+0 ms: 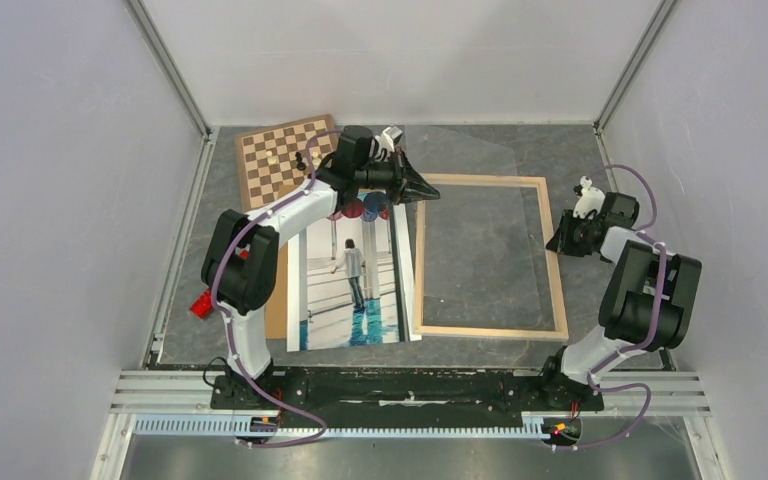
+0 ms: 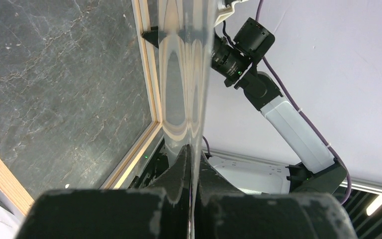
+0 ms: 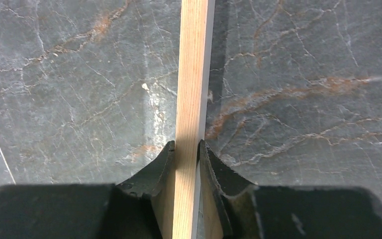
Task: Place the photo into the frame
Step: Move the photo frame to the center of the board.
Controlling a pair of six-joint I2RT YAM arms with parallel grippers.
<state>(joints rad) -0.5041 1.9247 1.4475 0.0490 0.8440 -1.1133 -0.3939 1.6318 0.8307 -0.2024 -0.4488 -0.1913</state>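
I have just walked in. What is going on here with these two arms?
The left arm's fingers pinch a clear transparent sheet, holding it raised near the far left corner of the light wooden rectangular picture frame. The right arm's fingers press on both sides of that frame's right bar. The frame lies flat on the grey marbled table, with only table showing inside it. The white-bordered portrait photo lies face up beside its left bar, not yet inside.

Left arm (image 1: 280, 215) covers the photo (image 1: 350, 290) at its top. Backing board (image 1: 277, 318) mostly hidden beneath it. Chess pieces (image 1: 300, 160) too small to identify, possibly pawns. The frame (image 3: 191, 74) and clear sheet (image 2: 184, 74) run off the wrist views.
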